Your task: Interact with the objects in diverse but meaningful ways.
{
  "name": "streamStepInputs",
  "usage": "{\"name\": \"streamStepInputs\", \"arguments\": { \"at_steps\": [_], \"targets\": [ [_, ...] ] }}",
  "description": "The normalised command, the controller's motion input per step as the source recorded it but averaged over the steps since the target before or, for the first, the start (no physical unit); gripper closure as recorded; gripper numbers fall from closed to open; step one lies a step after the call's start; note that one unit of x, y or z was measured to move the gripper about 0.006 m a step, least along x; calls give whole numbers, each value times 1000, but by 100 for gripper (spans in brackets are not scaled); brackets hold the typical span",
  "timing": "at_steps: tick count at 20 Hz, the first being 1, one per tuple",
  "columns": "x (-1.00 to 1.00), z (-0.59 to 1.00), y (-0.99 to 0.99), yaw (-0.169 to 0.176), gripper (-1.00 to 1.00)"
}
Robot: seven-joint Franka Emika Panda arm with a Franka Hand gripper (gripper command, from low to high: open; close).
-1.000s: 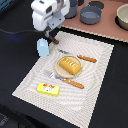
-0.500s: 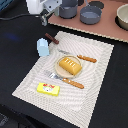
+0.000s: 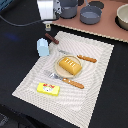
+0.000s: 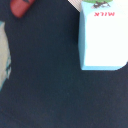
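Dark tabletop [image 3: 20, 55] carries a pale striped placemat [image 3: 95, 75] laid with toy foods, none of them in the robot's grasp. At the mat's centre, an orange-brown scored bread loaf [image 3: 70, 65] sits on a small plate [image 3: 58, 70], with a fork [image 3: 66, 80] and a knife [image 3: 80, 56] lying on either side. A yellow rectangular block [image 3: 48, 89] lies near the mat's front corner. At the far corner on the exterior view's left, a light blue milk carton [image 3: 43, 47] lies on its side just beside a dark brown sausage [image 3: 50, 38]; the wrist camera shows the carton [image 4: 102, 37] close below. The gripper [image 3: 48, 11] hangs above that corner, though the spread of its fingers cannot be told. Grey pots [image 3: 80, 10] stand beyond the mat. Every item appears set down; any handling seems yet to come.
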Motion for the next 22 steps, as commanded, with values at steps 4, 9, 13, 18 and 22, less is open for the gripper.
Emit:
{"name": "streamStepInputs", "arguments": {
  "at_steps": [4,9,13,18,22],
  "targets": [
    [323,86,-351,0,-100],
    [144,-112,-106,0,-100],
    [39,-264,-127,0,-100],
    [10,-247,-210,0,-100],
    [43,-176,-313,0,-100]
  ]
}}
